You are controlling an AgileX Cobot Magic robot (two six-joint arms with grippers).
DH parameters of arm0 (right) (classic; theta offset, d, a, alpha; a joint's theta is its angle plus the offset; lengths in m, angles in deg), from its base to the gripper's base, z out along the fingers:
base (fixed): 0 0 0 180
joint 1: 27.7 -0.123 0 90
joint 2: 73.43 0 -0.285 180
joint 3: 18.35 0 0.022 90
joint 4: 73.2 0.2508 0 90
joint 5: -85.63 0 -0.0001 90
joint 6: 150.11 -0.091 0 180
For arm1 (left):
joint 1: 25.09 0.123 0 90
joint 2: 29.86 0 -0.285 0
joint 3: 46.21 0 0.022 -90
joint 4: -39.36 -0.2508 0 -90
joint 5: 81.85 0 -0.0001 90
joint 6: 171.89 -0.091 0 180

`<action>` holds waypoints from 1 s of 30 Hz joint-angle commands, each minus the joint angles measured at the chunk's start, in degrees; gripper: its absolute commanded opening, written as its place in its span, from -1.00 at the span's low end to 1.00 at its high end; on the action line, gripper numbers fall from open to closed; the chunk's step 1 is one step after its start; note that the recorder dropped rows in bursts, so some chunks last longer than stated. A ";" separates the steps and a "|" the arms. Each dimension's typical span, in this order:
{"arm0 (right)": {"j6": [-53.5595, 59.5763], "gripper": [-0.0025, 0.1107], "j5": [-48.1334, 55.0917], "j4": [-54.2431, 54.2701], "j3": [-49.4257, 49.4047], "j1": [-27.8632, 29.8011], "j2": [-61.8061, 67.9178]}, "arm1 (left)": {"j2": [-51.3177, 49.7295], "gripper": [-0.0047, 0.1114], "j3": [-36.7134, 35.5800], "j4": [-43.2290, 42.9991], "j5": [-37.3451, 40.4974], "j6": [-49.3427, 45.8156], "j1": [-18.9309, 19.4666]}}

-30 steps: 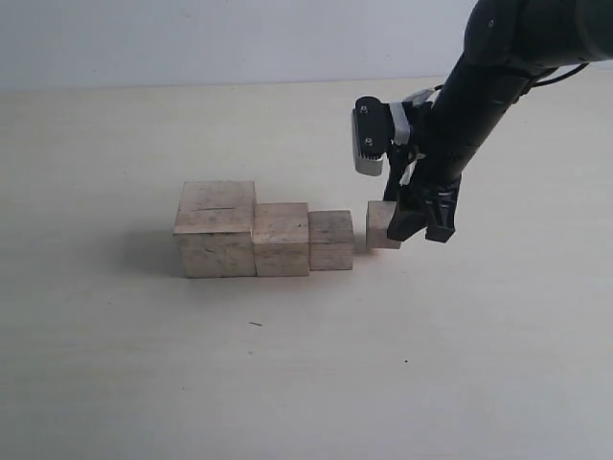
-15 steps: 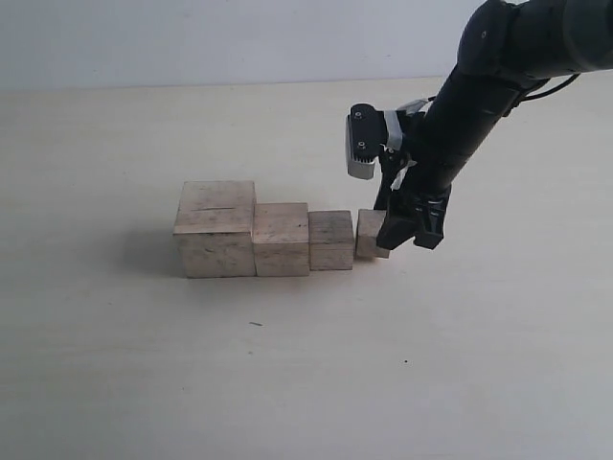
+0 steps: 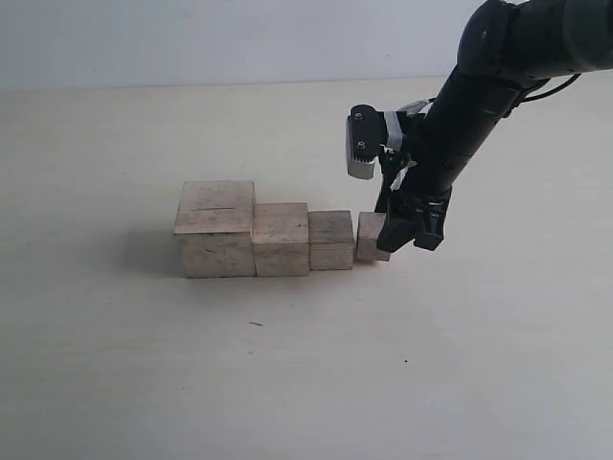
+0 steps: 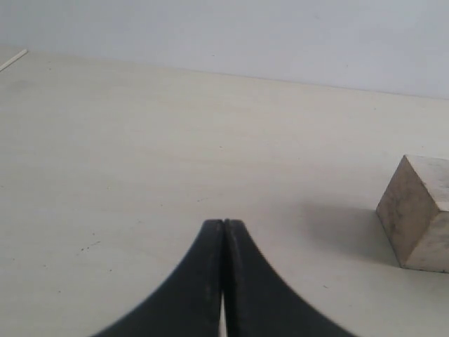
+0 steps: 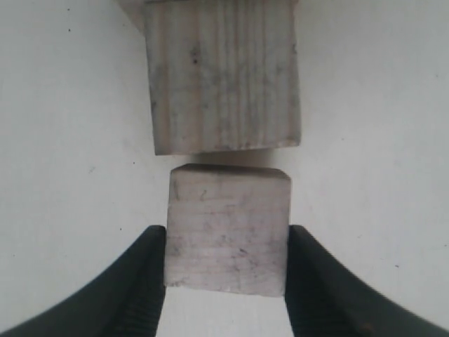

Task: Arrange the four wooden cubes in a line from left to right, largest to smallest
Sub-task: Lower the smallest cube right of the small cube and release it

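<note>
The right claw (image 3: 410, 234) grips the smallest cube (image 3: 370, 236) just beside the 3rd cube (image 3: 331, 240), barely apart, to finish the descending row; the left claw (image 4: 223, 235) sits clenched, empty.

The smallest cube (image 5: 228, 228) is pale, grey-streaked wood; the largest cube (image 3: 215, 230) bears a thin dark line; the right gripper (image 3: 412, 238) is black.

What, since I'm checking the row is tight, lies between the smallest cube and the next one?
Only a thin strip of bare table, seen in the right wrist view, separates the smallest cube from the third cube.
</note>
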 commanded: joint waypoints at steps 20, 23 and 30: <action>-0.61 -0.96 0.30 1.09 0.39 0.17 1.91 | 0.35 -0.92 -0.19 0.00 -0.64 -0.07 -0.22; -1.45 -0.96 0.43 1.09 0.39 0.17 2.05 | 0.35 -0.92 -0.19 0.00 -0.64 -0.07 -0.22; -1.68 -0.54 0.32 0.22 0.39 0.17 1.05 | 0.35 -0.92 -0.19 0.00 -0.64 -0.07 -0.22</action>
